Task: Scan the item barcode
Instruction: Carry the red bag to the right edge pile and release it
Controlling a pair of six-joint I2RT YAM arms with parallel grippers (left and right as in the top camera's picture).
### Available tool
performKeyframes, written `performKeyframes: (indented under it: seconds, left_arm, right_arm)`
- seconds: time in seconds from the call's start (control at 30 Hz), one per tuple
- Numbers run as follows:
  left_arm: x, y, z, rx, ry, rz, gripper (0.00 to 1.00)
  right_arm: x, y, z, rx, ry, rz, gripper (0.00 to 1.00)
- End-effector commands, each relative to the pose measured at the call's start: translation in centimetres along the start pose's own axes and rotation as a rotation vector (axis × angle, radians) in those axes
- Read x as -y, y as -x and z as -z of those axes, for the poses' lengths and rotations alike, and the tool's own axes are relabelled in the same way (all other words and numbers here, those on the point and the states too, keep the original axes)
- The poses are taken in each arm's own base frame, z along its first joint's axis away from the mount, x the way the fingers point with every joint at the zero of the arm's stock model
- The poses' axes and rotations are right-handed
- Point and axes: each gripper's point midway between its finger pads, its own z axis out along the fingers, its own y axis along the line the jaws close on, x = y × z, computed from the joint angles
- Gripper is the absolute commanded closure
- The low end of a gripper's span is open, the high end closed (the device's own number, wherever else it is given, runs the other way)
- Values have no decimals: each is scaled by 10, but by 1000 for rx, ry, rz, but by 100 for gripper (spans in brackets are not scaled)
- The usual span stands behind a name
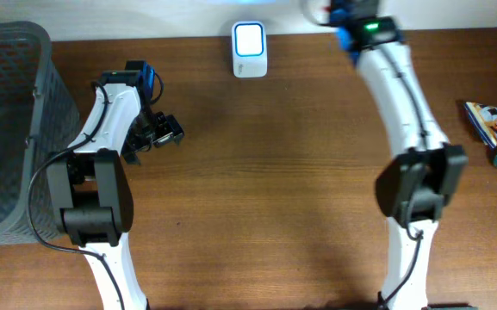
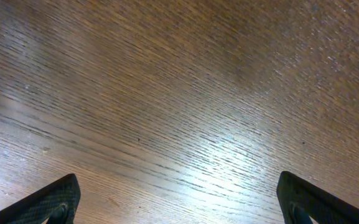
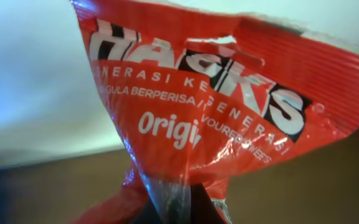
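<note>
One red bag [image 3: 216, 118] hangs clenched in the right hand [image 3: 176, 211] at the far edge of the bench [image 1: 274, 172]. Its white letters read "HACKS", "GULA BERPERISA" and "Origi", the rest being lost in a fold. The left hand [image 1: 155, 131] is released and empty over the wood, between one grey basket [image 1: 7, 129] and one white scanner [image 1: 249, 50].

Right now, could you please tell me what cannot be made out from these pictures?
- Barcode of the red plastic Hacks packet: the right wrist view shows only the printed face, and its lower end is blurred.
- Colourful printed packets: overhead, cut by the right edge, print too small to read.
- Grey mesh basket: overhead, cut by the left edge.
</note>
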Motion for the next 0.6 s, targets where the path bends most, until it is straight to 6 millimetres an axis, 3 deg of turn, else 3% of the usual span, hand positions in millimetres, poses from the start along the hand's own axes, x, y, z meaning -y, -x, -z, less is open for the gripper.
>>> performKeyframes:
  seconds: [0.0, 0.07, 0.17, 0.2, 0.23, 0.4, 0.57]
  left_arm:
    - [-3, 0, -3, -6, 12, 9, 1]
    - [-3, 0, -3, -6, 12, 9, 1]
    - [-3, 0, -3, -6, 12, 9, 1]
    - [-3, 0, -3, -6, 12, 9, 1]
    - [-3, 0, -3, -6, 12, 9, 1]
    - [-3, 0, -3, -6, 12, 9, 1]
    - [-3, 0, -3, -6, 12, 9, 1]
  right_arm:
    - [114, -18, -2, -114, -265, -21, 96]
    - [166, -41, -4, -215, -340, -37, 96]
    - [229, -66, -2, -310, -424, -78, 96]
    - [259, -81, 2, -360, -463, -102, 96]
    - [274, -90, 3, -390, -476, -117, 96]
    - [328, -140, 2, -530, -446, -225, 96]
    - [359, -165, 3, -578, -459, -285, 96]
